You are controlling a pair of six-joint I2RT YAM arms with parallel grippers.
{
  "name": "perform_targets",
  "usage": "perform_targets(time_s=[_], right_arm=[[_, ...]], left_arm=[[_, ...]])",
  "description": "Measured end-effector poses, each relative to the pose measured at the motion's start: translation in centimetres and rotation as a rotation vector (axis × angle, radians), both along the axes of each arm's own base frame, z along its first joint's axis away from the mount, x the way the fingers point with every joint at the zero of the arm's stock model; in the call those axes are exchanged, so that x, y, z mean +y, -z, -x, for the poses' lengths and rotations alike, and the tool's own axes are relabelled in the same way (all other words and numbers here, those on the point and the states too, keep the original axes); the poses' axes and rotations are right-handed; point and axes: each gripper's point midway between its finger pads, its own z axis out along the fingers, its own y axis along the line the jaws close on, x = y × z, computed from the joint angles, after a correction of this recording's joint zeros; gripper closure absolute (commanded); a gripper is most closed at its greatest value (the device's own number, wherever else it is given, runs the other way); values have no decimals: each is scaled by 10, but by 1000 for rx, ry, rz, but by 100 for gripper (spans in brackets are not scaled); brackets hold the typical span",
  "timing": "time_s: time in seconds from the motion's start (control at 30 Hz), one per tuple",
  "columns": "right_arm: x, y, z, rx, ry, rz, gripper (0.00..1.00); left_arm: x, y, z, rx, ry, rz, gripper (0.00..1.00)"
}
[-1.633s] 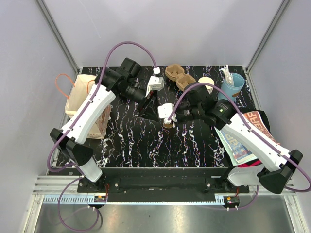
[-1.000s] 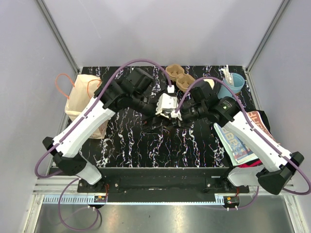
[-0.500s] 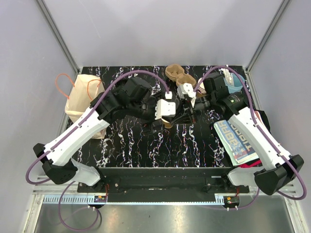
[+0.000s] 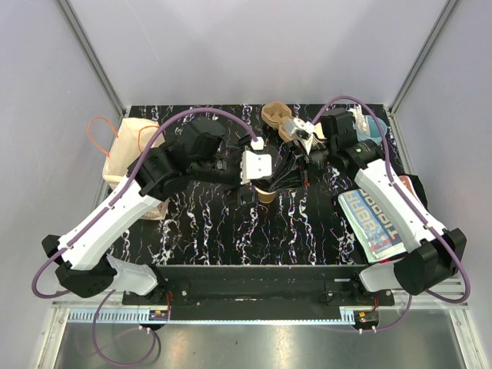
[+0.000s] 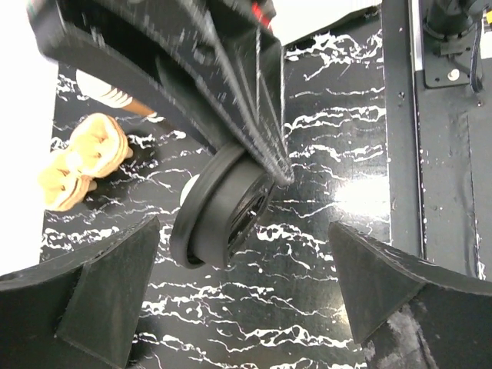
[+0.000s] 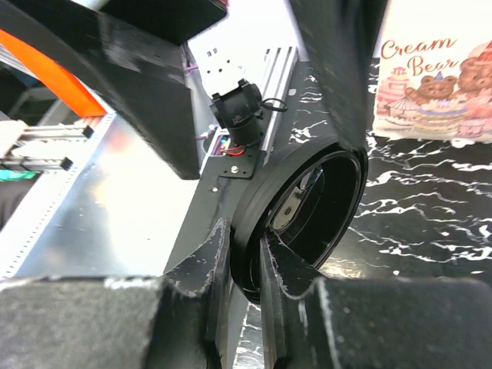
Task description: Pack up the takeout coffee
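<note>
- Top view: your tan cup (image 4: 265, 197) sits on the black marbled table (image 4: 207, 223), just beneath both wrists. The grips are hidden here. A paper bag (image 4: 131, 157) stands far left.
- Left wrist: your left gripper (image 5: 246, 288) gapes wide and empty, straddling the tilted black lid (image 5: 223, 211).
- Right wrist: your right gripper (image 6: 244, 265) pinches that lid's rim, seemingly off the cup.

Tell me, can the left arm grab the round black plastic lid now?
Probably yes. The left gripper is wide open, and the round black plastic lid sits right between its jaws. The right gripper pinches the lid's rim, crowding one side.
</note>
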Motion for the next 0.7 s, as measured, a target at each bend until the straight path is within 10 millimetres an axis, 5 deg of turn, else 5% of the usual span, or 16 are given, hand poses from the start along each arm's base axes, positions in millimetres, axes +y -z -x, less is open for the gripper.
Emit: perform_targets(time_s=[0.47, 0.7], right_arm=[[1, 2, 3, 115, -34, -4, 94], [0, 6, 3, 138, -29, 3, 96]], left_arm=[[-36, 6, 10, -31, 87, -49, 20], [-34, 11, 6, -52, 78, -97, 17]])
